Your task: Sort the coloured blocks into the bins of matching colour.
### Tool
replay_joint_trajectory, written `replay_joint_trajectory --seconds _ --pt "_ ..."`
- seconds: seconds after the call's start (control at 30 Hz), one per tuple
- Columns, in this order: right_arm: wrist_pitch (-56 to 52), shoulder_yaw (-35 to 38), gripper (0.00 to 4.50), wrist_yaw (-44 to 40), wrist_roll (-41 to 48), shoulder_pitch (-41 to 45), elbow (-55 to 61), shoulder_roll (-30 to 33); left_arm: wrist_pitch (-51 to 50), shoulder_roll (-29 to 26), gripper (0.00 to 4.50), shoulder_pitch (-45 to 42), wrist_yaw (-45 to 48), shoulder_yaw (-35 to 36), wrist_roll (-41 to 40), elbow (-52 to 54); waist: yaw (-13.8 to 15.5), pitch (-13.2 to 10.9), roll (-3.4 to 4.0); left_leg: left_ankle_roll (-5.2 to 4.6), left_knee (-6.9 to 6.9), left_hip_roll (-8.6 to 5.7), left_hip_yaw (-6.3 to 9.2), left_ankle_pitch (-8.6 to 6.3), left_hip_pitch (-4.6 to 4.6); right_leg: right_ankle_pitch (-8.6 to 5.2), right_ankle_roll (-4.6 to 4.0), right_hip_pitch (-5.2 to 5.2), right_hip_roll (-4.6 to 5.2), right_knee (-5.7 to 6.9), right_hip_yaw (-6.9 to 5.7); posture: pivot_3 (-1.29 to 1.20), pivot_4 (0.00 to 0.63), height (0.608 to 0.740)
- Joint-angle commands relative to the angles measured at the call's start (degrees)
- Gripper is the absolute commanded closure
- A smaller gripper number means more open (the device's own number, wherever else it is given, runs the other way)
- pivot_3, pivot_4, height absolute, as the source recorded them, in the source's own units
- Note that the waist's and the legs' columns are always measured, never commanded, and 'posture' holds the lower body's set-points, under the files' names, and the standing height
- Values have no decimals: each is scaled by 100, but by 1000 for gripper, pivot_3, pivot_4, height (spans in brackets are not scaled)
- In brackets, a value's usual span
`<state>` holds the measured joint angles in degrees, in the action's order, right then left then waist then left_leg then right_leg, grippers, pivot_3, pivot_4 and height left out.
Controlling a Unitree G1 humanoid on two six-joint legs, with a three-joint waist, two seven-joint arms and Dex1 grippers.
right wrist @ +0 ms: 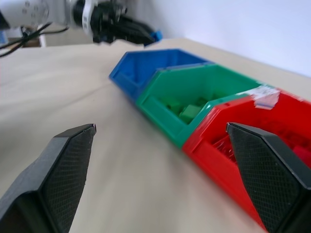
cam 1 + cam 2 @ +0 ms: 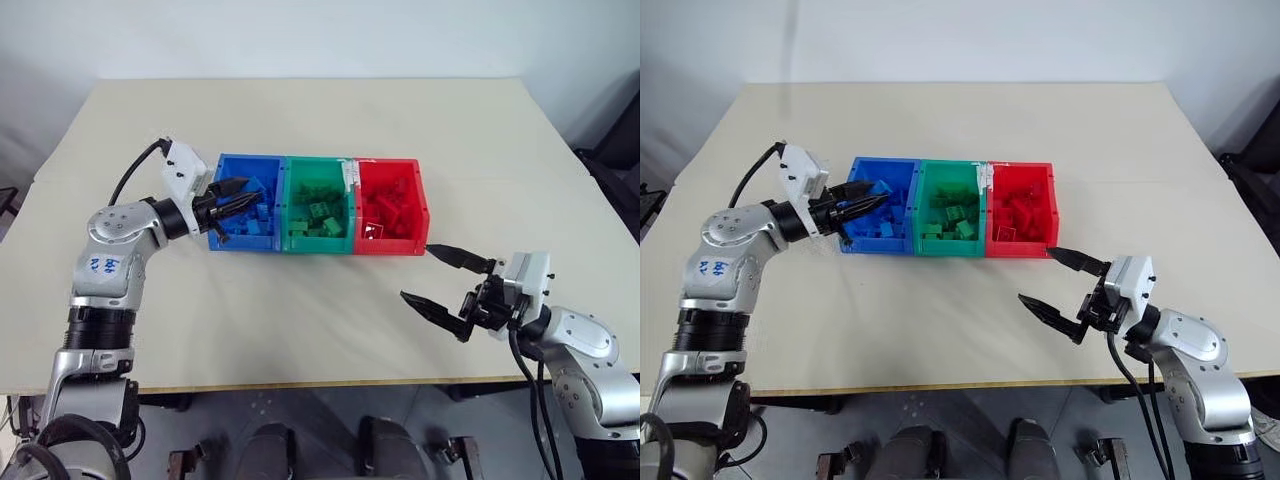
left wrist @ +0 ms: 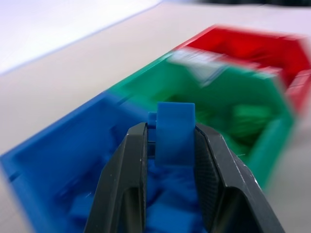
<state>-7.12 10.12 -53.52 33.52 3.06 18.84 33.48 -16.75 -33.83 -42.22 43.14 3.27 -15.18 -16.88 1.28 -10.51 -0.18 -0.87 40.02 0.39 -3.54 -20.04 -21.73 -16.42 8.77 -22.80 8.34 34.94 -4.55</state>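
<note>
The big tan table (image 2: pixel 300 320) is holding three joined bins in a row. The blue bin (image 2: pixel 232 165) is sitting on the left, the green bin (image 2: pixel 312 170) in the middle and the red bin (image 2: pixel 390 166) on the right. Each bin is holding blocks of its own colour. The left gripper (image 2: pixel 237 203) is hanging over the blue bin, and its fingers are pinching a blue block (image 3: pixel 175 128) tight. The right gripper (image 2: pixel 435 275) is floating over the table just near of the red bin, with its fingers spreading wide and holding nothing.
</note>
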Motion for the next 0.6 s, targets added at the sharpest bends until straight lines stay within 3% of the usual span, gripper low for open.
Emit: replay_joint_trajectory --seconds 0.03,0.07,0.3,0.43,0.53,0.6 --pt "-54 293 0 73 218 -10 205 55 129 101 3566 -258 -186 122 48 -130 12 0 -1 0 0 0 0 0 0 0 0 0 0 0 0 0 150 740" --pt "-64 314 0 73 233 -12 197 68 269 120 2844 -283 -226 137 93 -166 18 -1 -1 0 0 0 1 0 0 0 0 0 0 1 0 0 150 740" --pt "29 180 0 -97 97 149 13 95 463 -196 695 42 120 351 -2 -74 -30 -1 -1 0 -1 3 0 0 0 0 0 0 -1 -2 -1 0 150 740" --pt "126 63 0 -397 -23 202 -171 147 778 -541 695 788 836 761 -461 428 -107 -1 -1 4 -6 19 -10 -2 6 -1 -2 0 -9 -6 -1 0 150 740" --pt "182 57 0 -756 7 298 -502 205 151 -1190 695 1978 1551 999 -813 1197 -164 -1 -1 5 -9 23 -12 -3 7 -2 -3 0 -11 -8 -1 0 150 740" --pt "258 48 0 -1027 -15 345 -765 303 213 -1341 695 2552 1647 1167 -896 1653 -159 -2 0 5 -16 27 -17 -8 18 -2 -4 0 -11 -9 3 0 150 740"
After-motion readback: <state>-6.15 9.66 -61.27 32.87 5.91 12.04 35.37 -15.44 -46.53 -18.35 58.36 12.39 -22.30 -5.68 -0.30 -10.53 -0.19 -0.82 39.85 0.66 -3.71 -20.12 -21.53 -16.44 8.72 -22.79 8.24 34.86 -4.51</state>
